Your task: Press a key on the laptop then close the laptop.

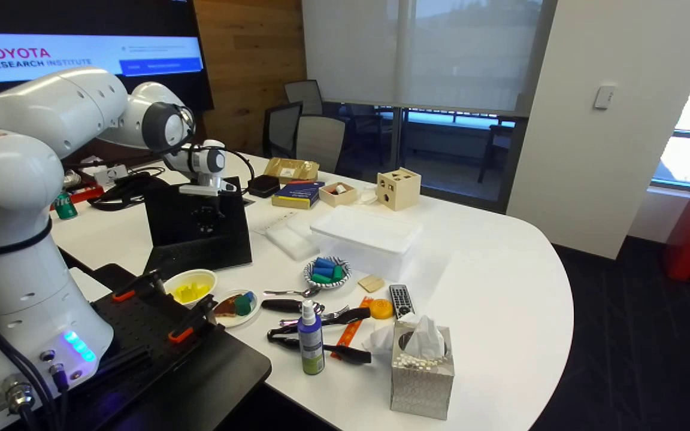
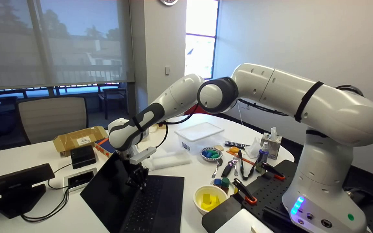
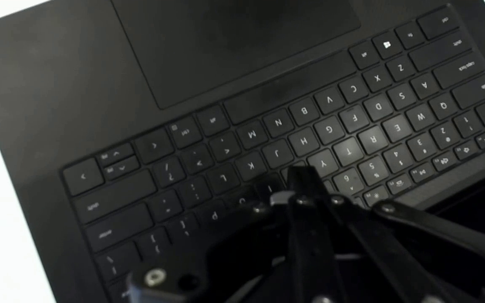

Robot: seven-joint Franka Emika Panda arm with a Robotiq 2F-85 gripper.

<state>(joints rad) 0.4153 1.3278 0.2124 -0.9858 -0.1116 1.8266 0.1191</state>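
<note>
The black laptop (image 1: 168, 224) stands open on the white table, its screen tilted up and its keyboard base flat. It also shows in an exterior view (image 2: 170, 204). In the wrist view the laptop (image 3: 78, 92) fills most of the picture, with key letters upside down. My gripper (image 3: 303, 170) is shut and empty, pointing down over the keyboard at the key between Y and I, which it mostly hides. I cannot tell whether the fingertips touch the key. In both exterior views the gripper (image 1: 206, 227) (image 2: 142, 187) is between screen and keyboard, its dark shape hard to make out.
A yellow-filled bowl (image 2: 194, 200) and a plate (image 1: 254, 305) stand near the laptop base. A clear lidded box (image 1: 366, 239), a patterned bowl (image 1: 308, 275), utensils and a spray bottle (image 1: 311, 341) lie further along. A black monitor stand (image 2: 18, 197) and cables are behind the screen.
</note>
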